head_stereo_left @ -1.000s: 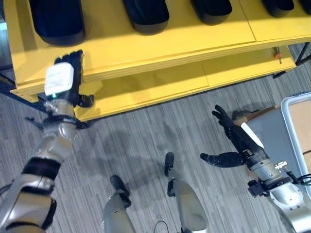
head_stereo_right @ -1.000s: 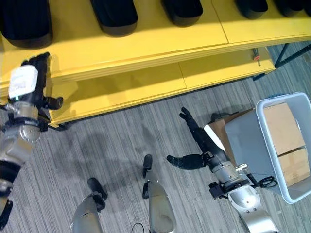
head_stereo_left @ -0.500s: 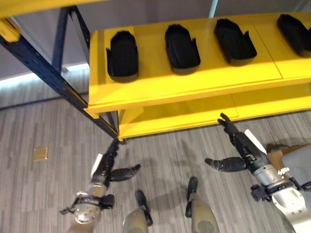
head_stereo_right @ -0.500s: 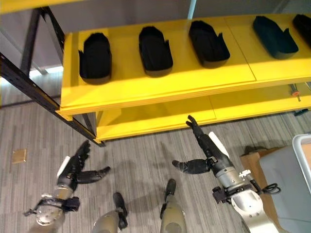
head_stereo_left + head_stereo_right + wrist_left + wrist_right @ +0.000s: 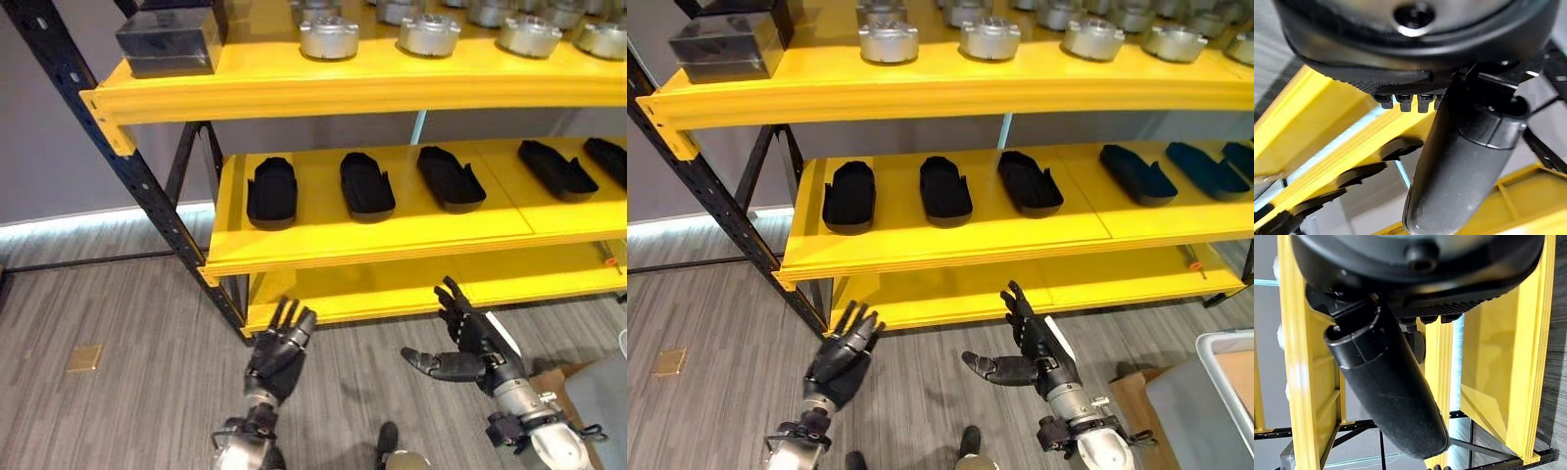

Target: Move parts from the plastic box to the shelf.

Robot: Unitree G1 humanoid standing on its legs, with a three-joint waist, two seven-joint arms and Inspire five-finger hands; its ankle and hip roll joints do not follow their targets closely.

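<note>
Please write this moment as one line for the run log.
left hand: open, empty | right hand: open, empty | black parts: on middle shelf | both hands: in front of the shelf

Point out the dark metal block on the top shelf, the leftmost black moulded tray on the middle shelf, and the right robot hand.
Dark metal block (image 5: 168, 39), left eye view, front face.
Leftmost black moulded tray (image 5: 271, 192), left eye view, hollow centre.
Right robot hand (image 5: 474, 338), left eye view, palm.

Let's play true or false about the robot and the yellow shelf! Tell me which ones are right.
1. Both robot hands are holding parts. False: the left hand and the right hand are open and hold nothing.
2. Black trays sit on the middle yellow shelf. True.
3. The round silver parts lie on the floor. False: they stand on the top shelf.
4. A dark metal block sits at the top shelf's left end. True.
</note>
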